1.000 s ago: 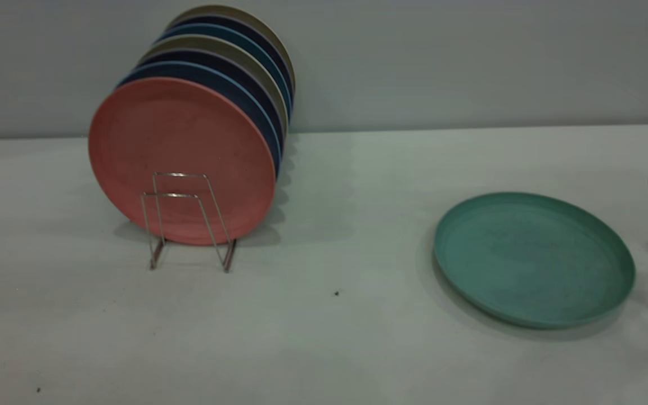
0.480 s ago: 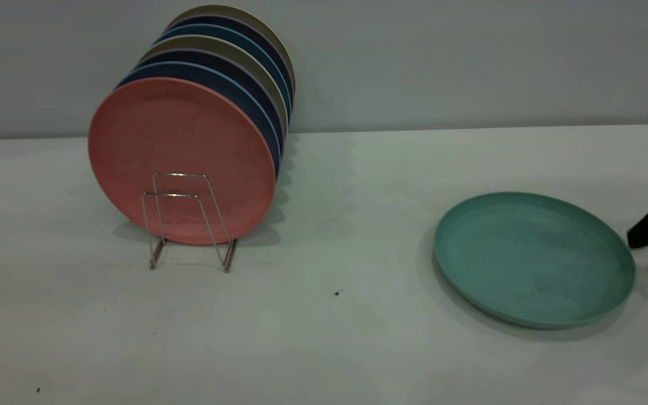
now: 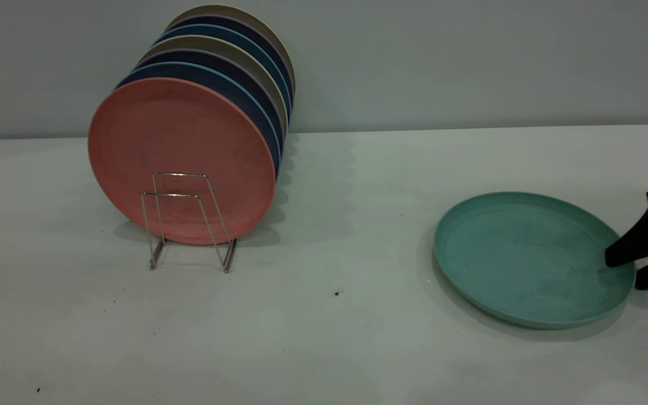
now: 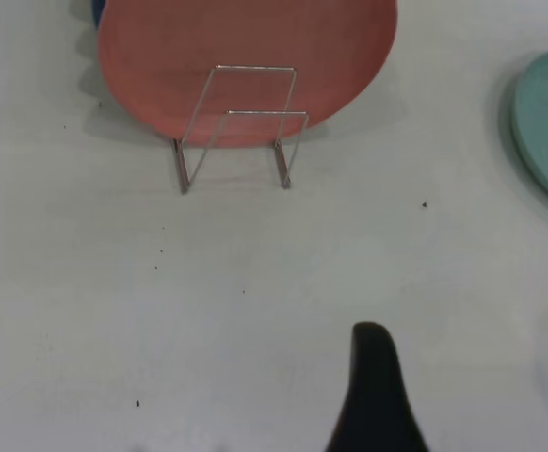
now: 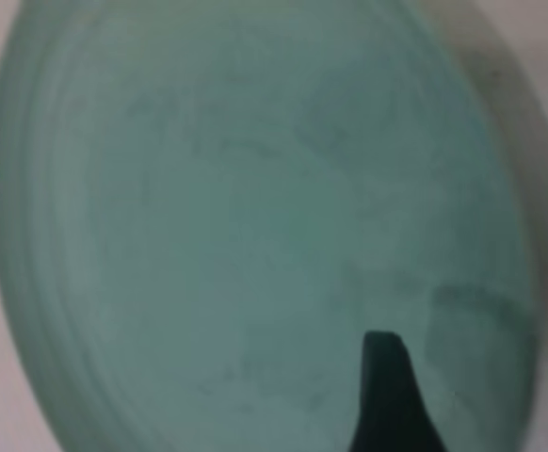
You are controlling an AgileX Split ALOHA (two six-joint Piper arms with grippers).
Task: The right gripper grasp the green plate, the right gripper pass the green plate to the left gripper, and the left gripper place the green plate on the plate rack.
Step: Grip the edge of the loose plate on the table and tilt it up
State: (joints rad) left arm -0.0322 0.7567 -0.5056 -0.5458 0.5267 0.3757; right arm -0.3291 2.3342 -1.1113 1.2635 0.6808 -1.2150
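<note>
Green plate (image 3: pixel 526 256) lies flat, seemingly straddled by right pincer (image 3: pixel 622 273).

Dim, even light; soft shadows; right wrist view blurred.

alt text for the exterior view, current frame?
The right gripper straddles the right rim of the green plate, jaws open, one over the rim and one outside it; the plate lies flat on a white table. At left, the plate rack holds a pink plate in front of blue and beige ones.
</note>
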